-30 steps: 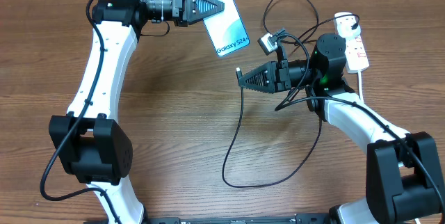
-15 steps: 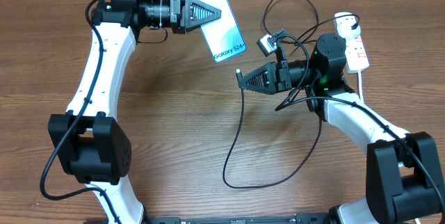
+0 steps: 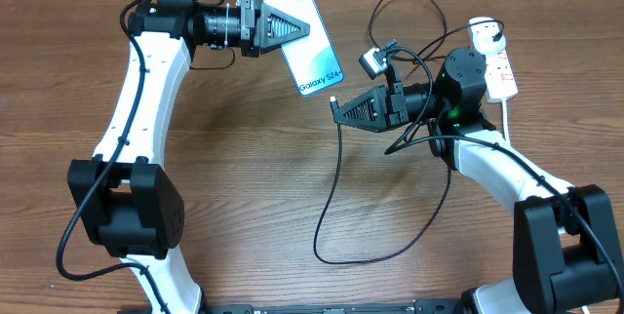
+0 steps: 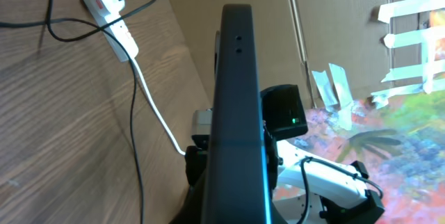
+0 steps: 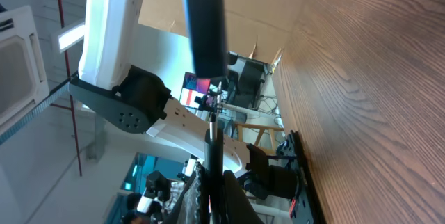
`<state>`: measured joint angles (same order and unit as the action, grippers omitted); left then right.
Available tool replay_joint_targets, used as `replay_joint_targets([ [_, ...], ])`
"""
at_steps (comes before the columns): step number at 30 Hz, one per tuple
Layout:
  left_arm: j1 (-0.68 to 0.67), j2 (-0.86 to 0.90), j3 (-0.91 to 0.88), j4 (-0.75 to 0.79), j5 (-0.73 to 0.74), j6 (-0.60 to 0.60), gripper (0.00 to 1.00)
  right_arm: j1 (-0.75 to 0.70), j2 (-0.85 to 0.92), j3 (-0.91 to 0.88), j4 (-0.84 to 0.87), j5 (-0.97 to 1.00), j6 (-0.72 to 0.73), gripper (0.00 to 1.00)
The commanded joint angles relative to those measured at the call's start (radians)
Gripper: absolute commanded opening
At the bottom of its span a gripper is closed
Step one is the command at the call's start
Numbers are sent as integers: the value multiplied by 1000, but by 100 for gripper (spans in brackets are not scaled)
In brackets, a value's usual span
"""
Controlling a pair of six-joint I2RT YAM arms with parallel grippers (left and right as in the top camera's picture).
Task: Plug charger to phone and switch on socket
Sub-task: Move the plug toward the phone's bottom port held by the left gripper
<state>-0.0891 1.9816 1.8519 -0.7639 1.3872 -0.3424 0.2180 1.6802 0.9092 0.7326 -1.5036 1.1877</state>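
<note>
Your left tool [image 3: 304,28] is bringing the phone [image 3: 314,53] closer to your right tool [image 3: 337,109], clamping its upper end. The right tool is pinching the charger [image 3: 332,182] at its connector tip, near the phone's lower edge but apart. The socket [image 3: 499,65] is lying on the worktop [image 3: 244,187] behind it.

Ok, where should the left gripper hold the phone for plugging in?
Across its flat faces, at the end away from the "Galaxy S24" text, coming from the left, as the left gripper does now. The phone is slim, and its text end faces the charger tip and must stay free.
</note>
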Motion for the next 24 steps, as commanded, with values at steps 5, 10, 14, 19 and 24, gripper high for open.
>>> replay_joint_targets([
  [5,-3,-6,1,1,17,32,4,32,-23,16,7,34,21,4],
  [10,-11,-6,1,0,21,32,4,55,-23,16,7,45,20,4],
  [14,-11,-6,1,-19,27,32,4,55,-23,16,8,45,19,4],
  [19,-10,-6,1,-63,26,32,4,55,-23,16,23,43,18,4],
  [24,-10,-6,1,-107,17,36,4,55,-23,17,23,33,17,4],
])
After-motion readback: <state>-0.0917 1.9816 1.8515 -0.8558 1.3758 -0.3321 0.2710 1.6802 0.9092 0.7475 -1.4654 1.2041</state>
